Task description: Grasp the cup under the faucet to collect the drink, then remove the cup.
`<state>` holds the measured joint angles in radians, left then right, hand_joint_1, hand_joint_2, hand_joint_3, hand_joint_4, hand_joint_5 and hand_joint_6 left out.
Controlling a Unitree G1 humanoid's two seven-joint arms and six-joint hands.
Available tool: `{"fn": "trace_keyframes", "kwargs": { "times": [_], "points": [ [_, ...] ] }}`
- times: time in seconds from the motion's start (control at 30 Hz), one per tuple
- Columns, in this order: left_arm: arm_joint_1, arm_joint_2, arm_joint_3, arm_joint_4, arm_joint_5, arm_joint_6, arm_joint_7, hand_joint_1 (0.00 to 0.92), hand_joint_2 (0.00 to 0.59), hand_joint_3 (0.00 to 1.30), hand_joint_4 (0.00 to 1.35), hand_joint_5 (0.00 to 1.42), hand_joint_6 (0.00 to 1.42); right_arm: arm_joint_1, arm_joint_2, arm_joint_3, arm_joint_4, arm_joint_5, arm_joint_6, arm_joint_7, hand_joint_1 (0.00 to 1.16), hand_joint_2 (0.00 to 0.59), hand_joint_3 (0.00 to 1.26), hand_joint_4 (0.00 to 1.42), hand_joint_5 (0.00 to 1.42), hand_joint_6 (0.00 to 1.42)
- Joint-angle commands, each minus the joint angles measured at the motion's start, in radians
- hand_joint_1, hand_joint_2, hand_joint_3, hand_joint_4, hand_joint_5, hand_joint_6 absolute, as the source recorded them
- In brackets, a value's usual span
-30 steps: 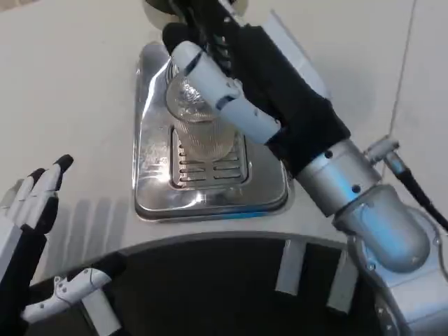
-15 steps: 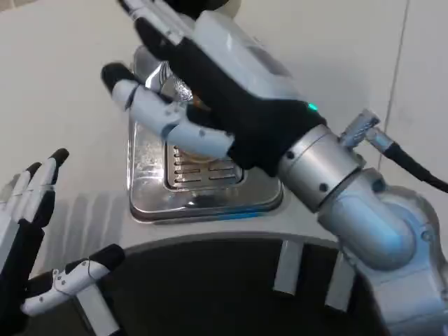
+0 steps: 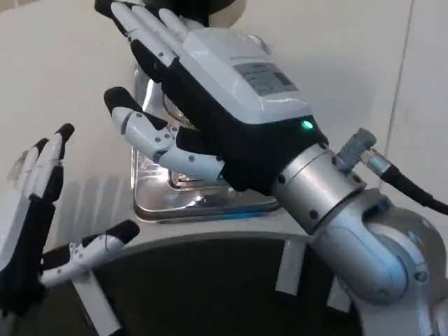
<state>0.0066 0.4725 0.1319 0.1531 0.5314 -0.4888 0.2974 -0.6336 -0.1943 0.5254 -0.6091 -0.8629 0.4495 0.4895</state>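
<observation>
**Carefully now: the cup must be found again before it is gripped**

Presently the right hand [image 3: 210, 91] is seen above the steel drip tray [image 3: 203, 203], with its white back turned up to the camera and its fingers [image 3: 143, 24] spread wide. Nothing is held in it. The thumb [image 3: 157, 140] is stretched out to the left over the tray. The left hand [image 3: 35, 217] is kept at the left edge, well apart from the tray, also spread and with nothing in it.

The cup is the thing to be grasped, but it cannot be made out at this moment: the place on the tray where it should stand is covered by the right hand. Only a little shine is visible under the palm, and it cannot be told if this is the cup or the tray itself. Whether any drink is inside cannot be told either. On the tray, only a few slots of the grate [image 3: 183, 180] are seen, and no liquid is noticed on the visible metal.

For the step to be done well, it is judged that the hand should be lowered slowly and brought beside the cup, not on top of it, so that the cup is closed between thumb and fingers. The cup should be kept upright when it is lifted away, since a tilted cup would probably spill. A push from the thumb could knock it over.
</observation>
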Motion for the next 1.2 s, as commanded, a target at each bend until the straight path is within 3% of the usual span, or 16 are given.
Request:
{"fn": "trace_keyframes", "kwargs": {
  "times": [0.03,0.3,0.6,0.9,1.2],
  "points": [
    [-0.068,-0.019,-0.039,0.066,0.005,-0.03,0.039,0.201,0.048,0.0,0.0,0.0,0.0,0.033,0.015,0.022,0.002,-0.024,-0.002,0.065,0.0,0.556,0.0,0.0,0.0,0.0],
    [-0.165,-0.031,-0.078,0.164,-0.01,-0.047,0.059,0.287,0.049,0.0,0.0,0.0,0.0,0.05,0.034,-0.004,-0.007,-0.047,-0.01,0.093,0.0,0.562,0.0,0.0,0.0,0.0],
    [-0.237,-0.037,-0.103,0.248,-0.012,-0.064,0.066,0.315,0.043,0.0,0.0,0.0,0.0,0.047,0.045,-0.026,0.009,-0.041,-0.03,0.095,0.0,0.567,0.0,0.0,0.0,0.0],
    [-0.3,-0.072,-0.132,0.281,0.006,-0.001,0.101,0.282,0.052,0.0,0.0,0.0,0.0,0.045,0.058,-0.031,0.008,-0.05,-0.03,0.106,0.01,0.574,0.0,0.0,0.0,0.0],
    [-0.356,-0.07,-0.174,0.321,0.007,0.009,0.094,0.274,0.047,0.0,0.0,0.0,0.0,0.061,0.065,-0.048,0.004,-0.054,-0.028,0.107,0.01,0.576,0.0,0.0,0.0,0.0]
  ]
}}
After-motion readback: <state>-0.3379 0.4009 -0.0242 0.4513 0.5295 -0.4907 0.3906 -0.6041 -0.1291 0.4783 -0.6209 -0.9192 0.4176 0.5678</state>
